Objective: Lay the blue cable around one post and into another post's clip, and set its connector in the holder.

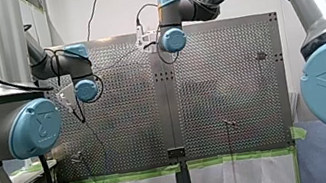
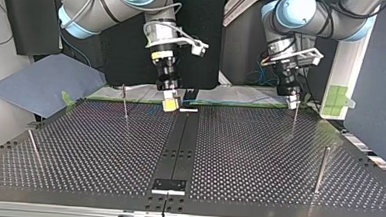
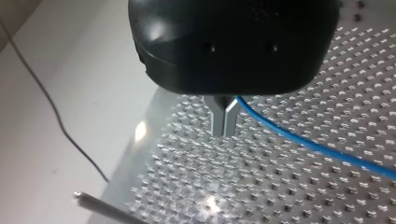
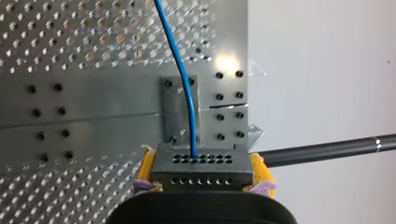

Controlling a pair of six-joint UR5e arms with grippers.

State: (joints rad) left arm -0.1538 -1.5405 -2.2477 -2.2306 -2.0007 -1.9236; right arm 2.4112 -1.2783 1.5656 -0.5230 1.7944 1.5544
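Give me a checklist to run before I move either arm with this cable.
1. Connector gripped between my right gripper's yellow pads: ok.
2. Blue cable seated in the connector: ok.
3. My left gripper shut on the cable: ok.
4. Cable around a post: not ok; the post in the left wrist view lies apart from it.
5. Connector in the holder: not ok; the gripper holds it.
6. Cable in a clip: cannot tell.

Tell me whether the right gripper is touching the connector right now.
Touching. The right wrist view shows the yellow pads of my right gripper pressed against both sides of the connector, with the blue cable running out ahead of it.
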